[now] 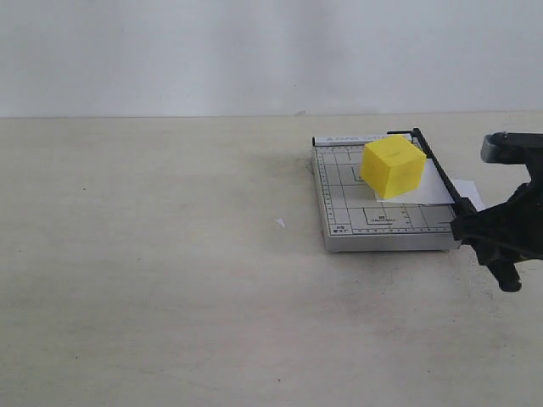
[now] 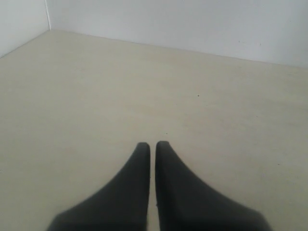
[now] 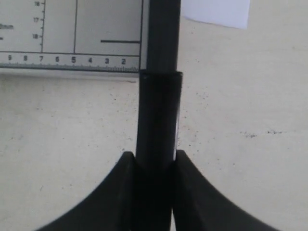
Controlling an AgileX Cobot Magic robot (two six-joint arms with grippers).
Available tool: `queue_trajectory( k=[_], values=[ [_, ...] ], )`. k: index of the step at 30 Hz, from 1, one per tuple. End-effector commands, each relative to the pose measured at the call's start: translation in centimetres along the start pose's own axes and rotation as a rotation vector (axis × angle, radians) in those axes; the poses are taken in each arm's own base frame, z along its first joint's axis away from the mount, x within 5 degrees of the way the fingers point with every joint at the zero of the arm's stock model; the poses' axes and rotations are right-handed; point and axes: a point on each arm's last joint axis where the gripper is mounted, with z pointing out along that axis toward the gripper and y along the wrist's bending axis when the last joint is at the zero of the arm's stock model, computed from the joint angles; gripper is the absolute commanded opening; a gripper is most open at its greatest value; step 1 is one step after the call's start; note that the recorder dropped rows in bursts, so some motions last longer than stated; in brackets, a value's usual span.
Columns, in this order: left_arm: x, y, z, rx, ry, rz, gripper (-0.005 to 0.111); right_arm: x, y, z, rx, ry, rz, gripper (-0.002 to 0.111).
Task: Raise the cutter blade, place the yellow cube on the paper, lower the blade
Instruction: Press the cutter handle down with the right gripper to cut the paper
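Right claw [image 3: 154,161] clamped on the cutter blade [image 3: 161,38] at its thick handle end, a finger on each side. Blade lies down along the grey trimmer base [image 3: 57,29] edge. Base scale reads 9 8 7 6 5 4 3 2, side scale 17, 18; other print too small to read. Yellow cube [image 1: 393,168] sits on the paper [image 1: 468,192] on the base. Left claw [image 2: 152,147] nearly closed, narrow slit, holding nothing, over bare tabletop [image 1: 153,254].

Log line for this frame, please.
yellow cube: on paper, on trimmer base | cutter blade: down flat | right claw: shut on blade handle | left claw: shut, over table
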Motion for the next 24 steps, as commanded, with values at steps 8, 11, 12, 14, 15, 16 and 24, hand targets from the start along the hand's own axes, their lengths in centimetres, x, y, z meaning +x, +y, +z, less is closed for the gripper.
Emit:
queue_trajectory(
  k=[8,11,12,14,15,16,24],
  values=[
    [-0.3,0.21,-0.04,-0.024,-0.033,0.04,0.004,1.12,1.39,1.91,-0.07,0.097,0.063,0.0],
    [-0.56,0.21,-0.05,-0.025,-0.062,0.04,0.004,1.18,1.42,1.89,-0.073,0.103,0.062,0.0],
    [-0.6,0.2,-0.06,-0.025,-0.067,0.041,0.004,1.21,1.43,1.89,-0.075,0.106,0.058,0.0],
    [-0.6,0.21,-0.06,-0.026,-0.066,0.043,0.004,1.25,1.45,1.88,-0.077,0.11,0.051,0.001],
    [-0.6,0.21,-0.06,-0.026,-0.066,0.043,0.004,1.25,1.45,1.88,-0.077,0.11,0.048,0.004],
    [-0.6,0.21,-0.06,-0.026,-0.066,0.043,0.004,1.25,1.45,1.88,-0.077,0.11,0.046,0.007],
    [-0.58,0.22,-0.05,-0.027,-0.064,0.047,0.004,0.82,1.29,1.81,-0.057,0.064,0.1,0.043]
  ],
)
